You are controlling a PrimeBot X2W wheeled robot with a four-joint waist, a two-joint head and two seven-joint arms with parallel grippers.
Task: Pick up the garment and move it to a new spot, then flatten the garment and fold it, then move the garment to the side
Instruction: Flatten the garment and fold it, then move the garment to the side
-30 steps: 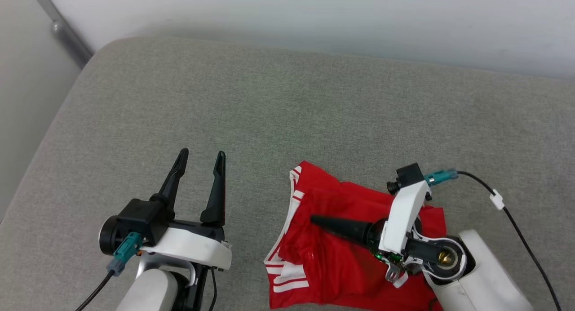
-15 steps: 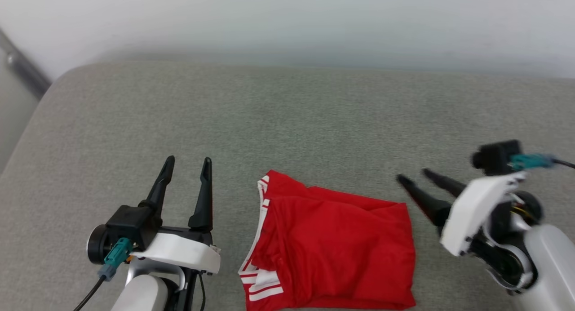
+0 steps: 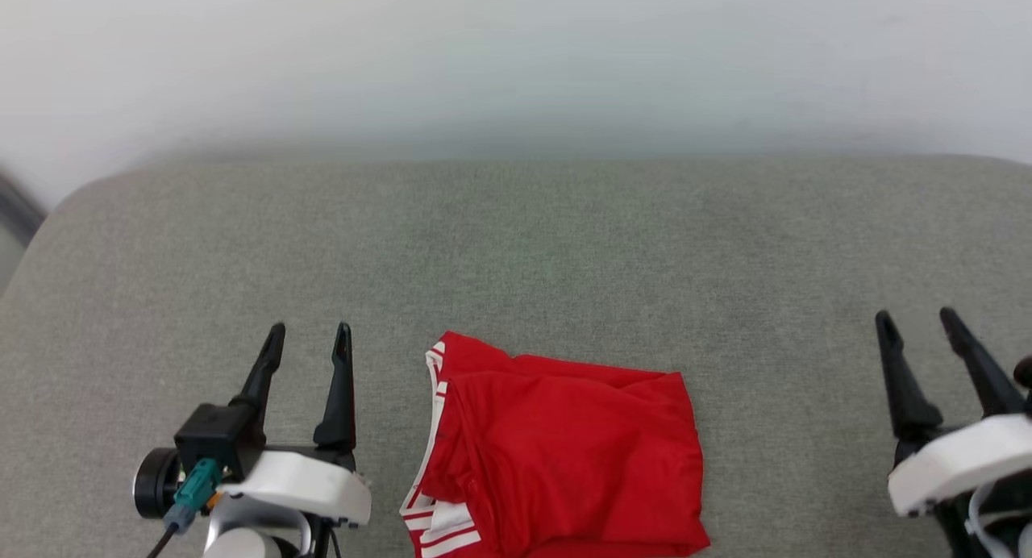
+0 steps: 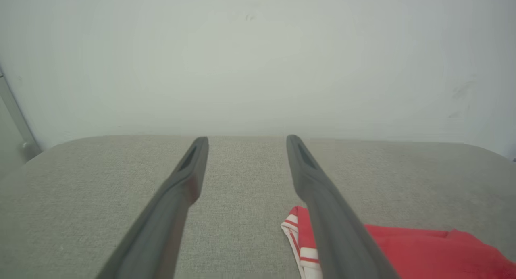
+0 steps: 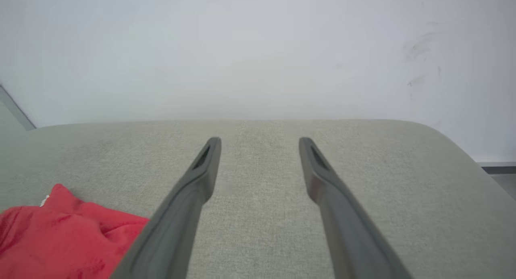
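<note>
The garment (image 3: 564,453) lies folded into a compact red rectangle near the front of the grey cushion, white red-striped sleeve edges showing along its left side; its lettering is hidden. My left gripper (image 3: 310,338) stands open to the garment's left, apart from it, with nothing between its fingers. In the left wrist view the garment (image 4: 423,250) peeks out beside the gripper (image 4: 246,141). My right gripper (image 3: 917,320) stands open well to the right of the garment. The right wrist view has the gripper (image 5: 260,142) empty and the garment (image 5: 60,234) at lower left.
The grey cushion (image 3: 516,243) stretches wide beyond the garment, with rounded corners at the back left and right. A pale wall (image 3: 516,50) rises straight behind it. A grey floor strip (image 5: 498,168) lies past the cushion's right edge.
My right gripper has come off the garment and swung far right, now open and pointing forward. The garment lies flatter and neater. The head camera has shifted, showing more wall.
</note>
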